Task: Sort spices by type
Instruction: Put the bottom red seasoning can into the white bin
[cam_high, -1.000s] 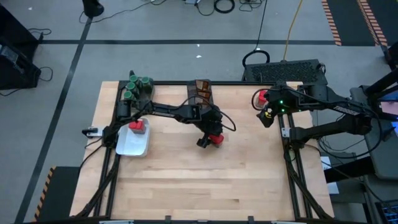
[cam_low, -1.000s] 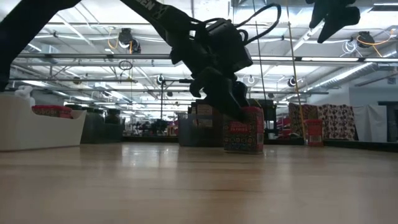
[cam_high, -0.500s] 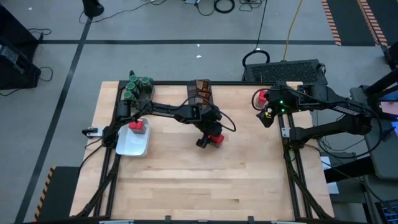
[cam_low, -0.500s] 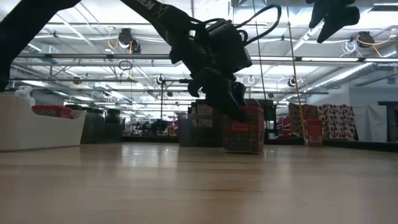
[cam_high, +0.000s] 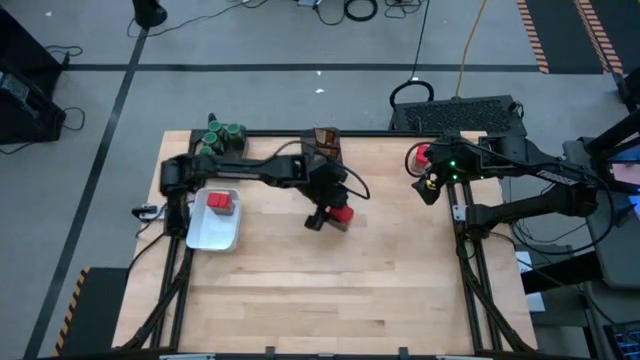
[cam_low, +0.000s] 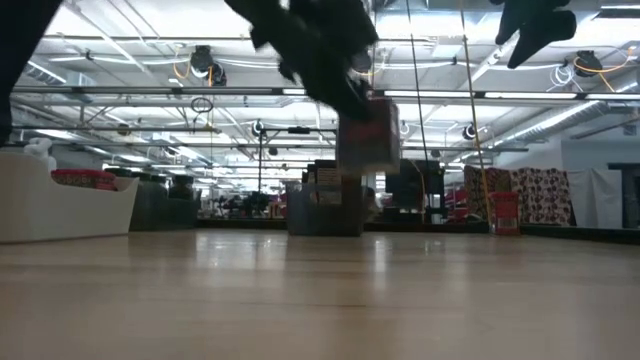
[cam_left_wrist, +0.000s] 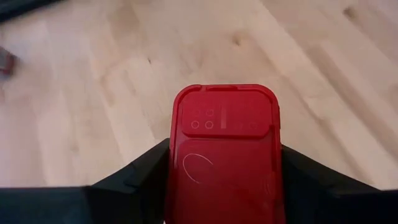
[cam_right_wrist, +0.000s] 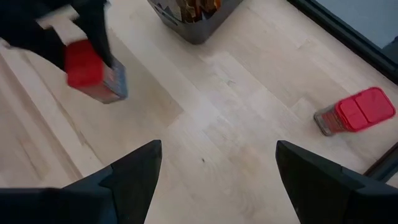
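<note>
currently, we record the scene as follows.
left gripper: we see the left gripper (cam_high: 329, 219) near the middle of the table (cam_high: 300, 290), with its fingers (cam_left_wrist: 134, 177) clamped on either side of a red blocky container (cam_left_wrist: 225, 152).
held container: in the low view the red blocky container (cam_low: 368, 130) hangs clear above the table surface, upright, with its red lid toward the wrist camera.
right gripper: we see the right gripper (cam_high: 428, 186) raised near the table's far right corner, with its fingers (cam_right_wrist: 134, 171) wide apart and nothing between them.
second red container: we find a second red container (cam_right_wrist: 356, 113) on the wood near the table's far right edge, close below the right gripper.
white tray: we note a white tray (cam_high: 213, 233) at the left side of the table, with one red container (cam_high: 220, 203) inside it.
green-lidded jars: we see green-lidded jars (cam_high: 222, 136) grouped in the bin at the far left corner.
brown-orange packets: we see brown-orange packets (cam_high: 323, 139) standing in the dark bin at the far edge, near the centre.
</note>
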